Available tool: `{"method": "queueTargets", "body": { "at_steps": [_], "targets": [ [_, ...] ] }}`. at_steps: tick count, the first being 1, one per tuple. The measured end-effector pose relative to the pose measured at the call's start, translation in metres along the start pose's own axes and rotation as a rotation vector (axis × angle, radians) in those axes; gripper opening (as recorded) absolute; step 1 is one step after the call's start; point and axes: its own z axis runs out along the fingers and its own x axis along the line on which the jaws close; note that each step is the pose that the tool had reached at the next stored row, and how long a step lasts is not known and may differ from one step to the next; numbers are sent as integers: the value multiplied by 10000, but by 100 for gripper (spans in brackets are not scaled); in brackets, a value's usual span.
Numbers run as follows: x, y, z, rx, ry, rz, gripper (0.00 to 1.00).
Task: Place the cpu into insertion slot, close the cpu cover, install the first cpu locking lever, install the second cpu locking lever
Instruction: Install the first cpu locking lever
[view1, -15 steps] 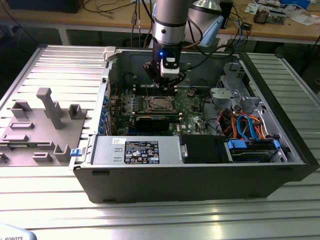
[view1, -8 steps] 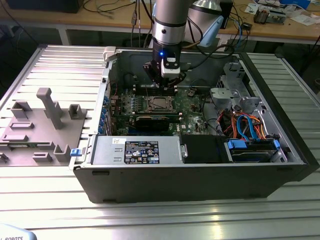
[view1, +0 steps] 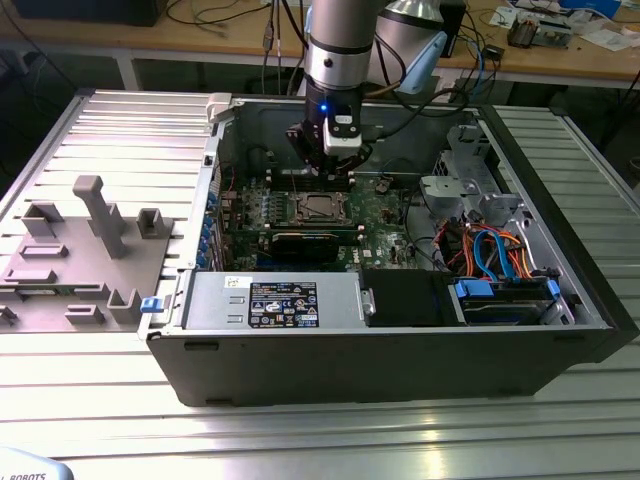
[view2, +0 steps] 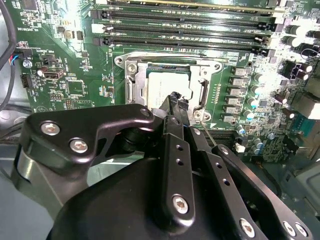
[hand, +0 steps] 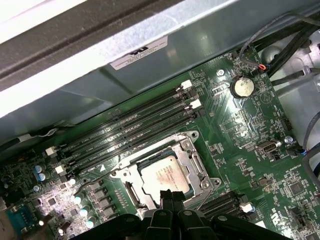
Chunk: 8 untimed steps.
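1. The small flat square cpu with its silver-grey metal top (hand: 161, 176) already lies inside the insertion slot, the square socket with a silver metal rim (view2: 131, 82) set into the green circuit board (hand: 280, 170); the first step looks done
2. The cpu cover, a thin silver metal frame plate with a square window (hand: 196, 159), appears to lie flat around the chip in both wrist views, so I judge it closed, though whether it is fully seated I cannot tell
3. A thin wire locking lever (view2: 206, 131) stands out beside the socket corner and looks unlatched; the lever steps seem left to do, as far as the pictures show
4. The black end effector (view2: 176, 102) hangs low over the socket, its fingertips (hand: 171, 196) pressed together with nothing visible between them, just over the chip; whether they touch it is unclear
5. In the exterior view the arm reaches down into the open grey computer case (view1: 400, 345), which rests on the ribbed metal counter (view1: 120, 130)
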Motion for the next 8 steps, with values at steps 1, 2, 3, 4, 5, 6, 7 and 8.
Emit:
{"method": "queueTargets", "body": {
  "at_steps": [1,2,3,4,5,6,7,8],
  "targets": [
    [0,0,0,1,-1,-15,11],
    [0,0,0,0,-2,-41,11],
    [0,0,0,1,-3,-75,11],
    [0,0,0,0,-4,-101,11],
    [0,0,0,0,-5,-115,11],
    [0,0,0,1,-6,-152,11],
    [0,0,0,1,-7,-176,11],
    [0,0,0,1,-8,-202,11]
  ]
}}
